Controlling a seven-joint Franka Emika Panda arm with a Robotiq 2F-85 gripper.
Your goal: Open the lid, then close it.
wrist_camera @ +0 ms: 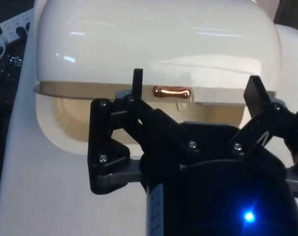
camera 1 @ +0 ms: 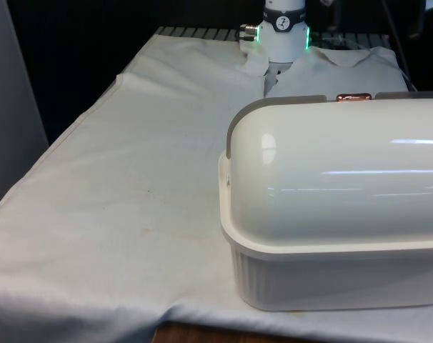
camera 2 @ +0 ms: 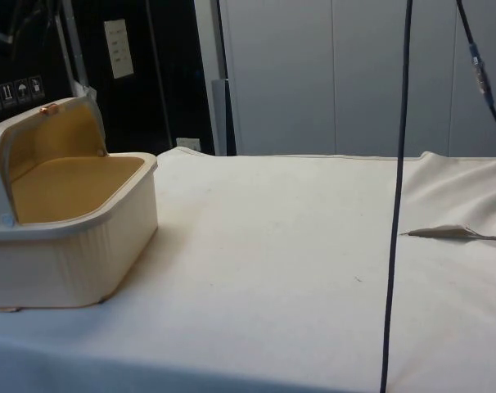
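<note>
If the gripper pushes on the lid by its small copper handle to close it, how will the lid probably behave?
The lid looks like a stiff, glossy shell, so it would likely swing as one piece without bending. Its shine suggests fingers could slip on it; the copper handle is probably the surer hold. The box has a wide base, so it seems unlikely to tip, though it might slide on the cloth.

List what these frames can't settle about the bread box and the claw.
- Bread box interior: front view, hidden behind the lid.
- Box's end towards the front view's right: cut off by the picture edge.
- Copper handle contact: wrist view, claw fingers stand apart just before it; touching or not can't be told.
- Box's back: side view, cut off at the edge.
</note>
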